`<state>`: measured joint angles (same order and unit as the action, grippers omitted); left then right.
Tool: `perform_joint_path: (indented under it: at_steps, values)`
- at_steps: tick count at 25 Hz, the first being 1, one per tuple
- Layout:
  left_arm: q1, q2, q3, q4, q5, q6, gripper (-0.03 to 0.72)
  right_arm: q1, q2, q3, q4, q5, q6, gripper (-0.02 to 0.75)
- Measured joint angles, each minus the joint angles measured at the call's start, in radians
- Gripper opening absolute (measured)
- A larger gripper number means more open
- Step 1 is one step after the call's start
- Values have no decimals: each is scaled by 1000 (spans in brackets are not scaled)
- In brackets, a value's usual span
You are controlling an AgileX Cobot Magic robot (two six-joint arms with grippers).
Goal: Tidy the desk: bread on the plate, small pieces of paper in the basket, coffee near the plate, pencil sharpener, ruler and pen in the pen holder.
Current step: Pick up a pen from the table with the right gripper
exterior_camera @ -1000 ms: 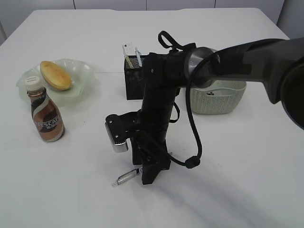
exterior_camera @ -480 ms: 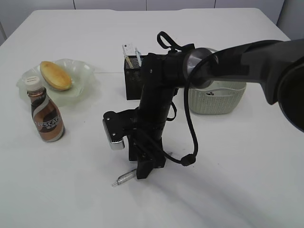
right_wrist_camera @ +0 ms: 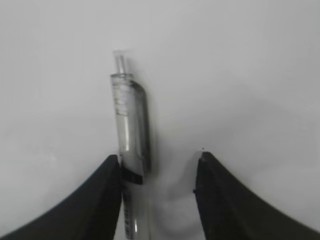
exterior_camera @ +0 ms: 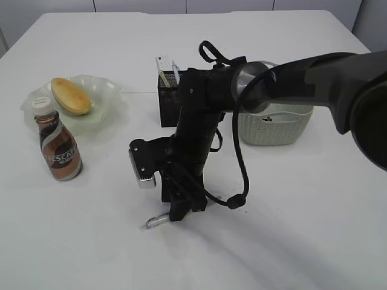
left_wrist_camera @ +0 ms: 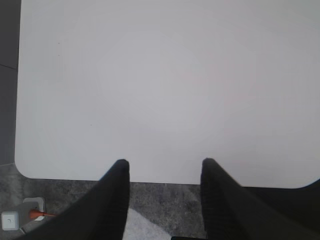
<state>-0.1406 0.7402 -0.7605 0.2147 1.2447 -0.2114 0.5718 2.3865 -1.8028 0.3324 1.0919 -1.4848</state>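
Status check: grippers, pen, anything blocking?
Right gripper down at desk, jaws astride pen, not clamped. Left gripper open, empty. Pen flat on desk, pen holder behind. Nothing blocking.

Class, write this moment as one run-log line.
right end effector: astride pen on desk, not yet gripped | left end effector: open, idle | bread: on plate

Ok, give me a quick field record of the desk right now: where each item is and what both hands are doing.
bread: on the plate
coffee: upright, just in front of the plate
pen holder: holds upright items
basket: right of the pen holder, behind the arm
pen: lying flat on the desk
right hand: straddling the pen, one finger against it, the other apart
left hand: open, empty, over the desk edge
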Motion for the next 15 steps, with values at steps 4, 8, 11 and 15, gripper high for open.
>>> perform_joint_path:
  at_steps: [4,8,11,15]
  values:
    - [0,0,0,4,0,2,344,0,2,0,-4,-21,0,287]
    - [0,0,0,7,0,2,344,2,2,0,-10,-42,0,237]
    - [0,0,0,9,0,2,344,2,2,0,-14,-46,0,232]
    - [0,0,0,10,0,2,344,2,2,0,-23,-46,2,230]
